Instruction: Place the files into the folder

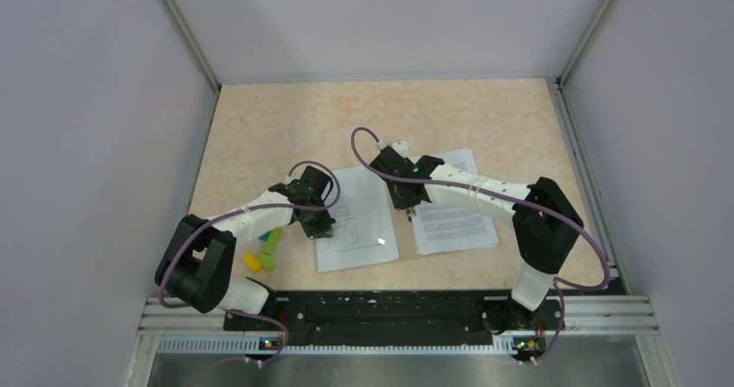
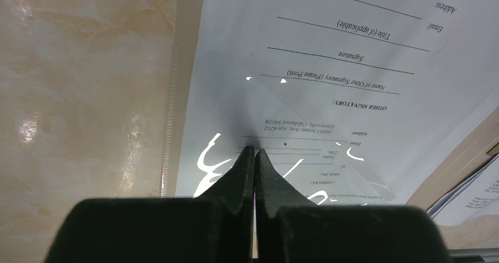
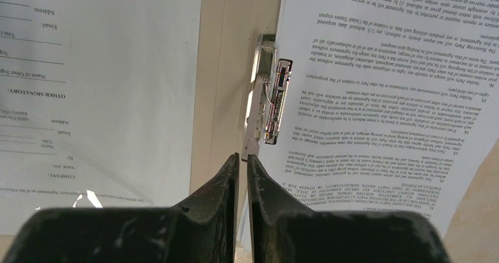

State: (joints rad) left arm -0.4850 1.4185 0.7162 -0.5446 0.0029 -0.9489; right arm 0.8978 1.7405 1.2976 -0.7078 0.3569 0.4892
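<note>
Files (image 1: pixel 357 218) lie in two spreads at centre frame on the open folder (image 3: pixel 226 51), with its metal clip (image 3: pixel 269 92) between them. My left claw (image 2: pixel 254 152) is clenched, tips on a printed sheet (image 2: pixel 329 51). My right claw (image 3: pixel 243 157), also clenched empty, sits just above the clip.

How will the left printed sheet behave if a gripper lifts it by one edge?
The left sheet lies thin and flat, so it would probably droop, and it seems light. Bright glare on it suggests a glossy, perhaps slippery surface.
</note>
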